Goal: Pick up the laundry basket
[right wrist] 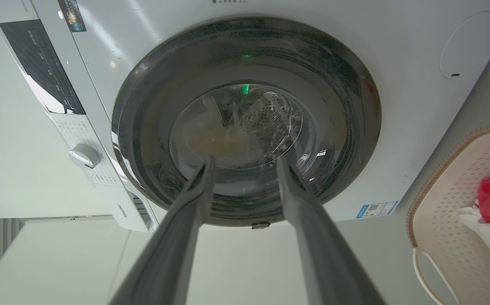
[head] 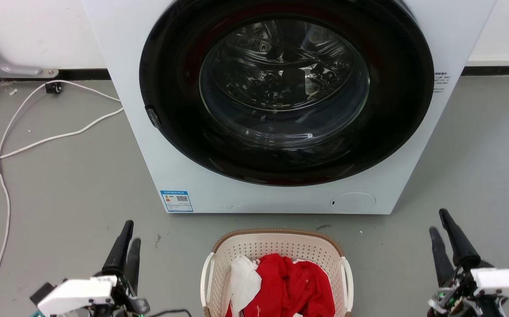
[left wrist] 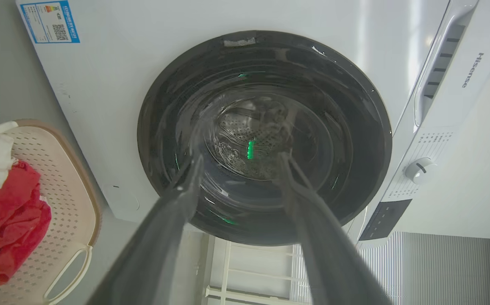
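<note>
The laundry basket [head: 281,246], cream perforated plastic with a brown rim and white loop handles [head: 204,277], stands on the grey floor at the bottom centre of the head view, just in front of the washing machine. Red and white clothes [head: 289,286] lie in it. My left gripper [head: 131,232] is open to the basket's left, and my right gripper [head: 438,220] is open to its right; both are clear of it and hold nothing. The basket [left wrist: 58,169] sits at the left edge of the left wrist view and at the right edge of the right wrist view [right wrist: 452,203]. Both open grippers [left wrist: 240,156] [right wrist: 245,159] point at the machine's door.
A white front-loading washing machine [head: 171,145] with a shut dark round door [head: 283,92] stands close behind the basket. A white cable [head: 38,141] runs over the floor at the left. Bare grey floor lies on both sides of the basket.
</note>
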Motion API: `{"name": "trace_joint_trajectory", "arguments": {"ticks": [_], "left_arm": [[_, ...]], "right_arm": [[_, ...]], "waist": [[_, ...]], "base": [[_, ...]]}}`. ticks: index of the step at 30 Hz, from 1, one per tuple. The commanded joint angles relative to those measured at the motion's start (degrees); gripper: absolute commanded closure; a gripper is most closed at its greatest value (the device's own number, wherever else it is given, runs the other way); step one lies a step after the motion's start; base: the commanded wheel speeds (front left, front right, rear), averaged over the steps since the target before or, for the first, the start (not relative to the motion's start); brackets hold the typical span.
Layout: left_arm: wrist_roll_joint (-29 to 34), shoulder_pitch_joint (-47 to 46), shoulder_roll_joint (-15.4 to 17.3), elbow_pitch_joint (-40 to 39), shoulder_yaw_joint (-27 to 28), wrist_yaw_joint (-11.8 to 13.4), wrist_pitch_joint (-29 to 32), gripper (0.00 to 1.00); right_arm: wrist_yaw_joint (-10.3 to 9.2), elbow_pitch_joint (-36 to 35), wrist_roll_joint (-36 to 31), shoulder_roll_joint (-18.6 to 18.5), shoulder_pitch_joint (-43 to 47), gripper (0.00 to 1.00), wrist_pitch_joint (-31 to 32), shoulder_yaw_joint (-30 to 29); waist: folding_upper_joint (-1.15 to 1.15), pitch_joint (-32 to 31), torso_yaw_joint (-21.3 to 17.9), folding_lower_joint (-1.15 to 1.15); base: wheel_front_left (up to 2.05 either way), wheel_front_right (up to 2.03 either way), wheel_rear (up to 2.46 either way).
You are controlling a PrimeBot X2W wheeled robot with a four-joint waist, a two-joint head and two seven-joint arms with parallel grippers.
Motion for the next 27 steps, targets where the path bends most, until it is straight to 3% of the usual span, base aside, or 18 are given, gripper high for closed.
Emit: {"name": "trace_joint_trajectory", "arguments": {"ticks": [1, 14, 27], "left_arm": [[0.16, 0.28, -0.03, 0.04, -0.13, 0.01, -0.25, 0.00], [4.35, 1.76, 0.03, -2.42, -0.15, -0.02, -3.95, 0.00], [14.55, 2.05, 0.08, -5.08, 4.81, 0.28, -7.13, 0.00]], "right_arm": [[0.00, 0.05, -0.08, 0.01, 0.29, 0.00, -0.24, 0.13], [0.01, -1.23, -2.95, -0.01, 1.49, 0.00, -3.97, 0.40], [0.02, -0.32, -14.50, -0.03, 0.65, 0.00, -7.20, -2.54]], "waist": [[0.00, 0.02, 0.00, 0.00], [0.00, 0.07, -0.07, 0.00], [0.00, 0.14, -0.18, 0.00]], "base": [[0.00, 0.00, 0.00], [0.00, 0.00, 0.00], [0.00, 0.00, 0.00]]}}
